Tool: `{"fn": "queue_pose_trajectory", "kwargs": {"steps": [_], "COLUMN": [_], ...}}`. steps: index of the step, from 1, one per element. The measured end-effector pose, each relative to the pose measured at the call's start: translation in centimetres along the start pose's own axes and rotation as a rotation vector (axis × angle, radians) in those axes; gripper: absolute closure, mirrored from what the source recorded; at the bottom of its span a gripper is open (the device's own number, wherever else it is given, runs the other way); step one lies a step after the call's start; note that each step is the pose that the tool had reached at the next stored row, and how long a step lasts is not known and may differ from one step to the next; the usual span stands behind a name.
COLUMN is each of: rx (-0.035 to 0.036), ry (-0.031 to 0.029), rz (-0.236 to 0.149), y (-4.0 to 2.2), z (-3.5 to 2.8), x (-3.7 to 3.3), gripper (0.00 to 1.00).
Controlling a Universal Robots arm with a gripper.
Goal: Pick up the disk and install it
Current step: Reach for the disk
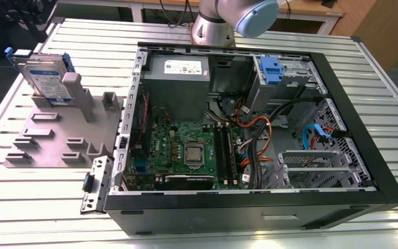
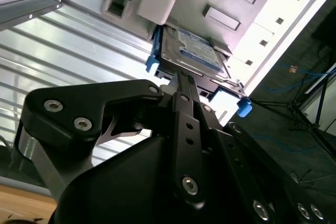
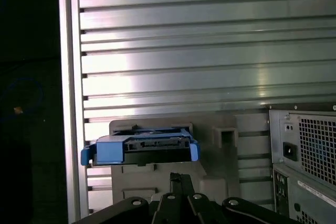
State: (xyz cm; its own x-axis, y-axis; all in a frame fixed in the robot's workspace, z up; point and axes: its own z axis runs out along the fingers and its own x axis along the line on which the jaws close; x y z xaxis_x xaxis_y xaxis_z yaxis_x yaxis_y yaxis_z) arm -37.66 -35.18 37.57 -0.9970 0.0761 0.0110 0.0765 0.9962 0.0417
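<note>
The disk (image 1: 47,78) stands on edge in the grey holder (image 1: 43,142), at the exterior view's left of the open case (image 1: 240,210). In both wrist views the gripper (image 2: 180,77) (image 3: 177,178) is near the disk, pressed together and holding nothing.

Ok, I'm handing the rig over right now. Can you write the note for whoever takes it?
Gripper: shut, holding nothing, pointed at the disk, with a gap between them in the first wrist view.
Disk: stands on edge in the grey holder on the slatted table, to the exterior view's left of the open computer case.
Done: nothing that shows; the disk is not picked up.
Left: both the pick-up and the install.
</note>
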Motion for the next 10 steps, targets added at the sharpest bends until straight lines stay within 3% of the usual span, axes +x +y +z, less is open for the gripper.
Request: {"fn": "queue_pose_trajectory", "kwargs": {"steps": [10], "rx": [0.0001], "ry": [0.0000], "rz": [0.000], "y": [0.06], "z": [0.15], "x": [1.75], "gripper": [0.89]}}
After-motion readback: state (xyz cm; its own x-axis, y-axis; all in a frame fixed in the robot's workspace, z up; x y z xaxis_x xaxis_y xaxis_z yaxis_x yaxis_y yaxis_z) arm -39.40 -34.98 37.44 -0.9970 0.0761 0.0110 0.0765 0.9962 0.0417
